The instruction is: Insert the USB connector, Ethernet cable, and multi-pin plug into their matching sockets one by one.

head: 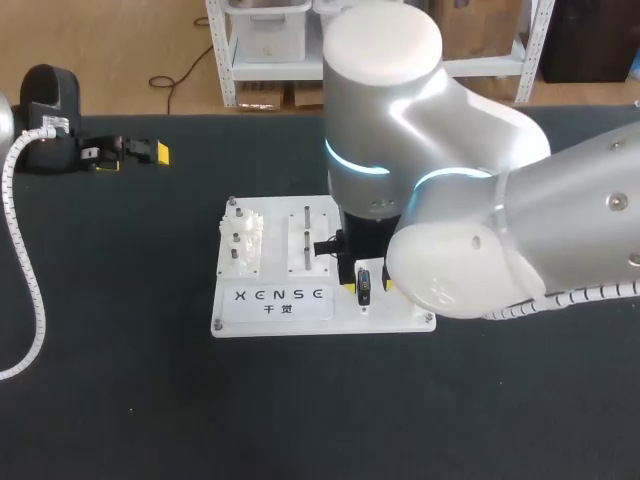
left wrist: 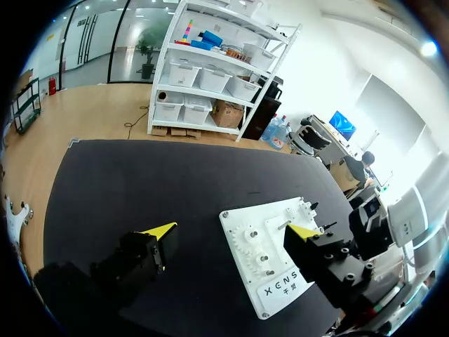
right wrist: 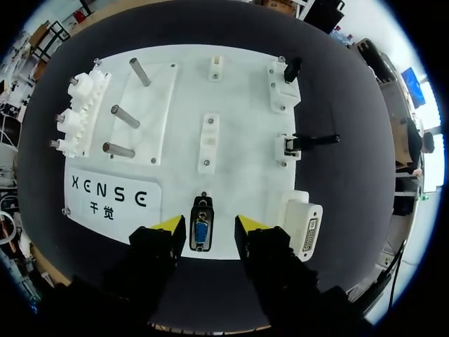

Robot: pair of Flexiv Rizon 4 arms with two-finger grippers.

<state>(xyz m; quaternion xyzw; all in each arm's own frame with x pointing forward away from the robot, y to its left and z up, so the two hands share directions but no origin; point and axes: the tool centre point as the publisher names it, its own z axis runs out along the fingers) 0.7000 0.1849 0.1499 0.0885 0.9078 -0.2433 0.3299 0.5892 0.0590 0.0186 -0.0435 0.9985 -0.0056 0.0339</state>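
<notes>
1. The right gripper (right wrist: 209, 226) hung over the board's (right wrist: 231, 91) near edge, fingers apart and gripping nothing.
2. The plug (right wrist: 201, 233) lay between them, long axis near-to-far, with a white socket (right wrist: 307, 232) just to its right.
3. The Ethernet cable (right wrist: 303, 142) and USB connector (right wrist: 290, 69) sat farther back.
4. The left gripper (left wrist: 231, 232), spread wide, was well left.

Plug (right wrist: 201, 234) on board (right wrist: 231, 105), under right tool (right wrist: 208, 225)

Blue-faced multi-pin plug (right wrist: 201, 233) on white board (right wrist: 238, 91)
</notes>
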